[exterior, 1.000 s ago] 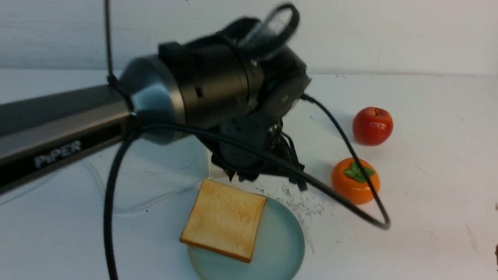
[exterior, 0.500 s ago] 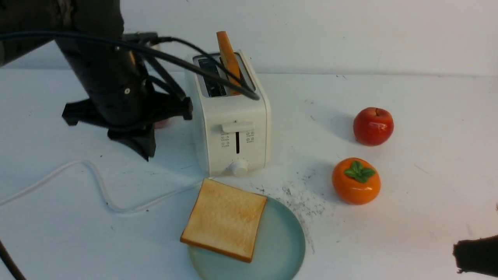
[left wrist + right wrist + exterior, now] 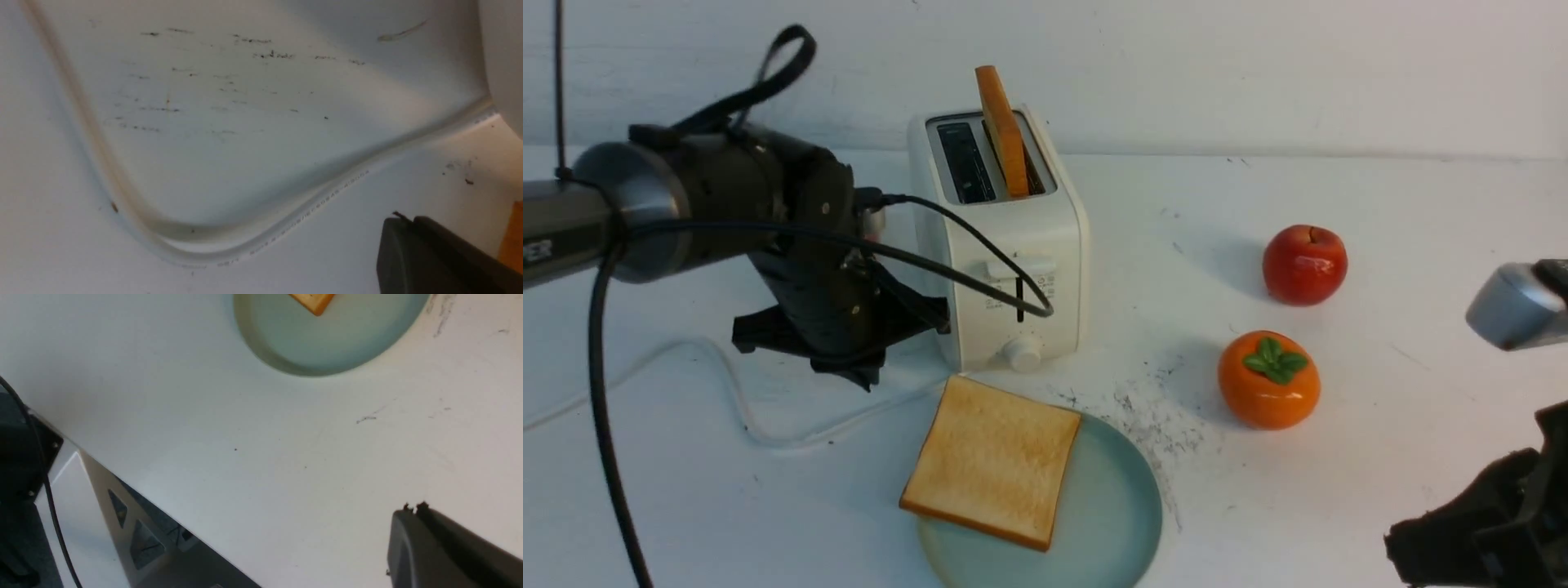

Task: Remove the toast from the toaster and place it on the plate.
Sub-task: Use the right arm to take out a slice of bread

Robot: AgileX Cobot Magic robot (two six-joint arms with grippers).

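Observation:
The cream-white toaster stands at the back middle of the table. One toast slice sticks up out of its right slot; the left slot looks empty. A second toast slice lies flat on the pale blue-green plate, overhanging its left rim. My left gripper hangs shut and empty just left of the toaster, pointing down over the cord; the wrist view shows its closed tips. My right gripper is shut and empty at the front right, its tips over bare table, right of the plate.
A red apple and an orange persimmon sit right of the toaster. The white cord loops across the table on the left. The table's front edge runs close beneath the right arm.
The left arm, which hid the toaster a second ago, has swung left and come down beside it. The right arm has slid inward, further into view at the front right. The toast on the plate has not moved.

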